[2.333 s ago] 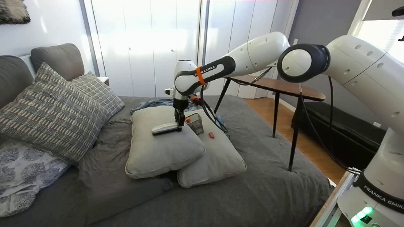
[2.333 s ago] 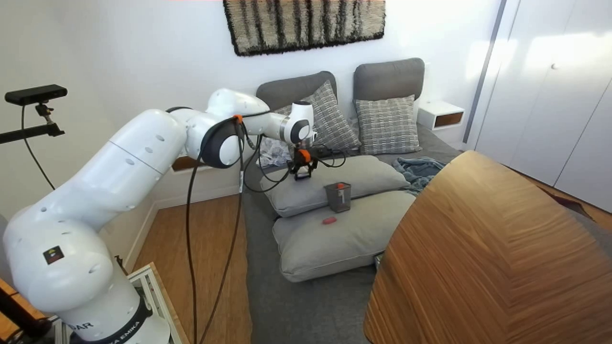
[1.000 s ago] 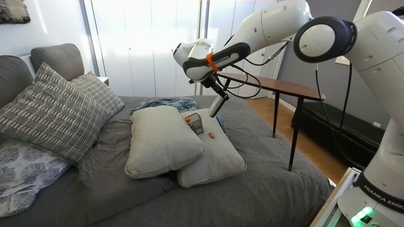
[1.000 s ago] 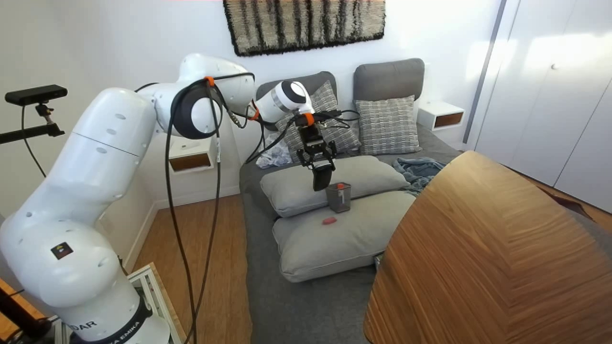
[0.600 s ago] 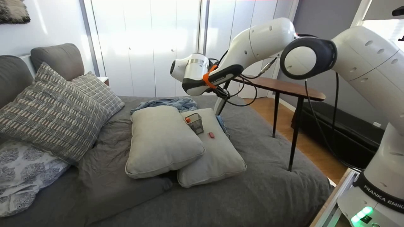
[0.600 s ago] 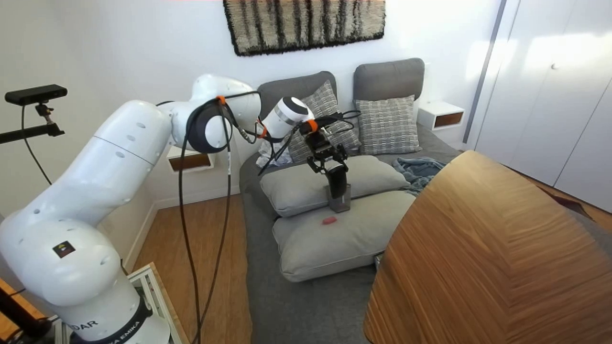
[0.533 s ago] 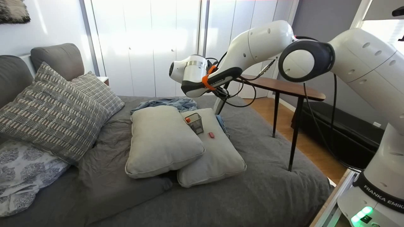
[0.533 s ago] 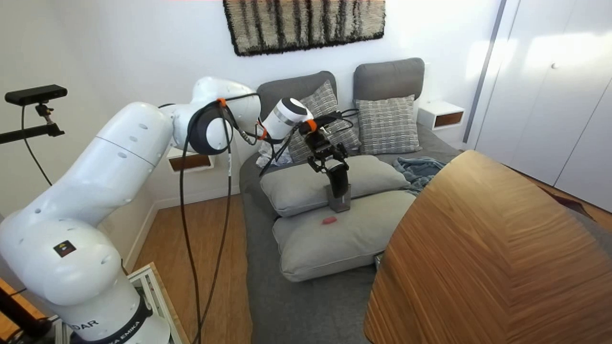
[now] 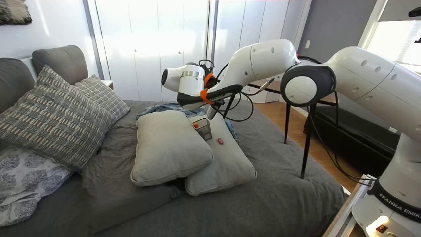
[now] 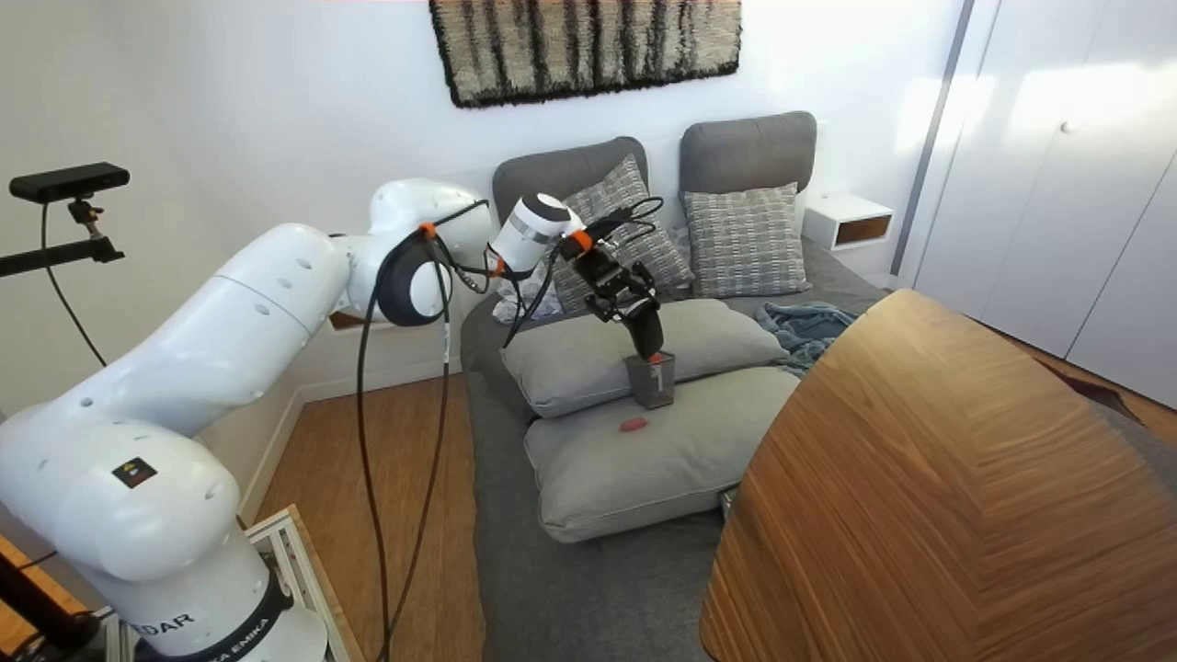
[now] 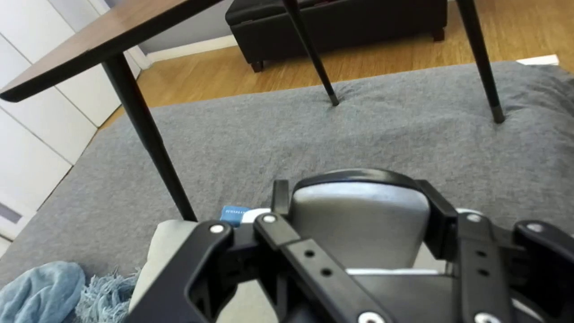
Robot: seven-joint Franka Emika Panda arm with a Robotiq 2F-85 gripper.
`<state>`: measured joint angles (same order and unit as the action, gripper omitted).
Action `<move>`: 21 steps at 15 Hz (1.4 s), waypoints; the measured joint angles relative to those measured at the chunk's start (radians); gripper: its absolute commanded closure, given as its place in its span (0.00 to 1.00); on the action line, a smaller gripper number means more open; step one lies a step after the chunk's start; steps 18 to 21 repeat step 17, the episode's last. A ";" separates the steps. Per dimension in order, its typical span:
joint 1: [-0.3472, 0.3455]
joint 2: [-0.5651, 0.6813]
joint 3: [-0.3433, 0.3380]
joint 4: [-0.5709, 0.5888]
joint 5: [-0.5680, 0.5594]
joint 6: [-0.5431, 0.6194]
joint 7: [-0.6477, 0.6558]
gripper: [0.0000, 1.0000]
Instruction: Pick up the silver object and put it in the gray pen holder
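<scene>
Exterior view: a white robot arm (image 10: 267, 303) reaches over 2 pale pillows, the upper pillow (image 9: 171, 148) lying partly on the lower pillow (image 9: 227, 168). In the wrist view, the claw (image 11: 356, 197) is parted just to the breadth of the silver object (image 11: 363, 224), fingers against both its sides, gripping it. In both exterior views the object slants downward, its low end near the rim of the gray pen holder (image 10: 651, 391); whether they touch cannot be told. The holder stands on the lower pillow, an orange-topped item (image 9: 195, 125) inside. Near it lies a small red piece (image 10: 634, 424).
</scene>
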<state>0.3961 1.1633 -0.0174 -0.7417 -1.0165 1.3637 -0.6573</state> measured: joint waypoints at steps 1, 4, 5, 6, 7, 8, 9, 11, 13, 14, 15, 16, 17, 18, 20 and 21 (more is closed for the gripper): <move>0.001 0.021 0.001 0.026 0.000 0.016 0.002 0.57; -0.001 0.076 0.001 0.092 0.000 0.055 0.003 0.57; -0.003 0.092 0.001 0.110 0.000 0.061 0.003 0.57; -0.004 0.106 0.001 0.125 0.000 0.068 0.003 0.08; -0.006 0.119 0.001 0.139 0.001 0.074 0.003 0.07; -0.006 0.130 0.001 0.151 0.002 0.077 0.003 0.02; -0.007 0.137 -0.002 0.159 0.007 0.082 0.003 0.00; -0.007 0.139 -0.006 0.170 0.021 0.087 0.003 0.00; -0.006 0.139 -0.007 0.185 0.033 0.090 0.002 0.00; -0.005 0.139 -0.007 0.194 0.041 0.096 0.002 0.00; -0.003 0.139 -0.007 0.204 0.054 0.104 0.002 0.00; -0.001 0.139 -0.007 0.215 0.069 0.117 0.002 0.00; 0.002 0.138 -0.003 0.226 0.093 0.130 -0.002 0.00; 0.002 0.138 -0.003 0.226 0.093 0.130 -0.002 0.00; 0.002 0.138 -0.003 0.226 0.093 0.130 -0.002 0.00; 0.002 0.138 -0.003 0.226 0.093 0.130 -0.002 0.00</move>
